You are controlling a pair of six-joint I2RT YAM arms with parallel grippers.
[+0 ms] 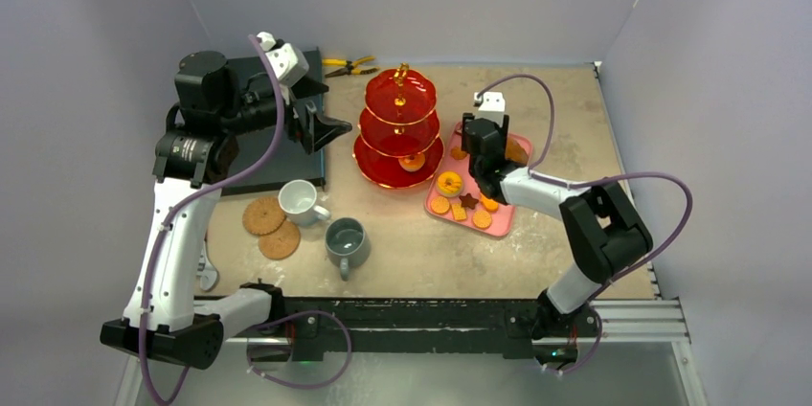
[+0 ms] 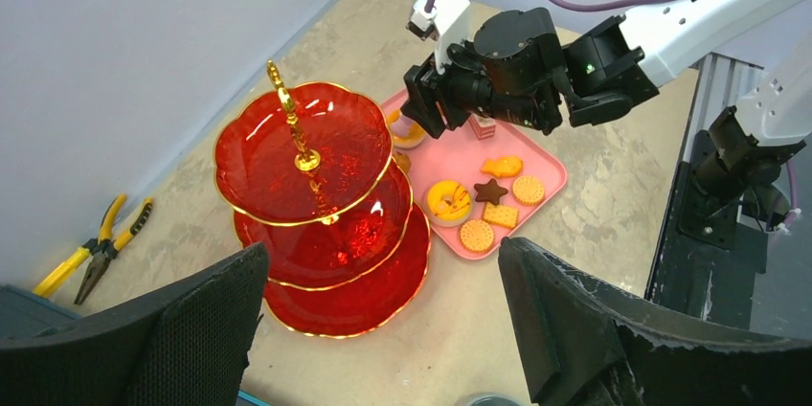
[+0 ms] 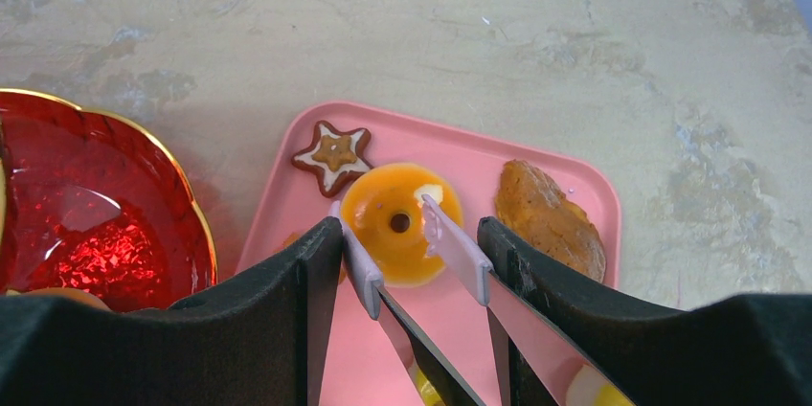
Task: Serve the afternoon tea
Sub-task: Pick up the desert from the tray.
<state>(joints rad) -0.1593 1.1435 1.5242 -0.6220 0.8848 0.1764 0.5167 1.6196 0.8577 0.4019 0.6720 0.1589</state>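
The red three-tier stand (image 1: 397, 128) with a gold handle stands mid-table, an orange pastry (image 1: 413, 162) on its bottom tier. Right of it a pink tray (image 1: 498, 224) holds several biscuits and pastries. My right gripper (image 3: 410, 234) is shut on lavender-tipped tongs (image 3: 460, 248). The tong tips straddle an orange doughnut (image 3: 397, 224) lying on the tray, between a star biscuit (image 3: 334, 155) and a brown pastry (image 3: 548, 219). My left gripper (image 2: 383, 262) hangs open and empty, high to the left of the stand (image 2: 287, 152). The white mug (image 1: 299, 201), grey mug (image 1: 346, 240) and two cork coasters (image 1: 263, 215) sit front left.
Yellow-handled pliers (image 1: 347, 66) lie at the back by the wall. A dark flat slab (image 1: 278, 171) lies under the left arm. Walls close in the table at the left, back and right.
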